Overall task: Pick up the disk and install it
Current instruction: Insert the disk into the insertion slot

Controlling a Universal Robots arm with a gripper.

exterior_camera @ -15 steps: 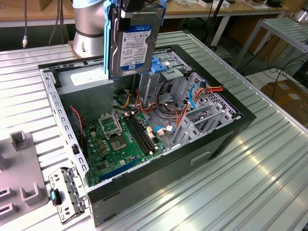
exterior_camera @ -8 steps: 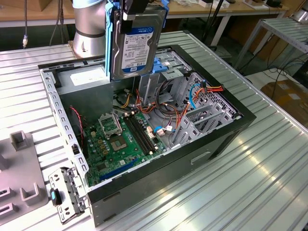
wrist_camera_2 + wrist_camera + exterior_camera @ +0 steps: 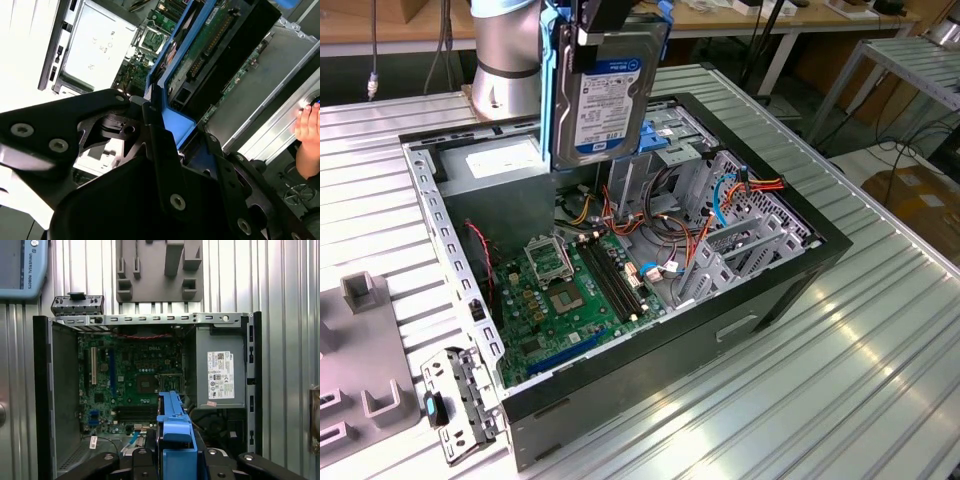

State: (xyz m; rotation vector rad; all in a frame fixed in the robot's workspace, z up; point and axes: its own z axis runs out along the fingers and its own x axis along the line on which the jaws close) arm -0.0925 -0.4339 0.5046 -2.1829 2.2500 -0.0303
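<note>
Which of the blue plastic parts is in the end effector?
The disk with blue rails, held above the case; the blue bracket and blue motherboard slot sit inside it.

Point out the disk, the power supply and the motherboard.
disk (image 3: 608, 95), exterior view, its labelled face.
power supply (image 3: 220, 374), first wrist view, its white label.
motherboard (image 3: 566, 299), exterior view, the square chip at its middle.

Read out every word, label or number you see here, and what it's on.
Label on the disk: too small to read.
White label on the power supply: too small to read.
Lettering on the motherboard: too small to read.
Blue-edged device: a maker's name only, left unquoted.
</note>
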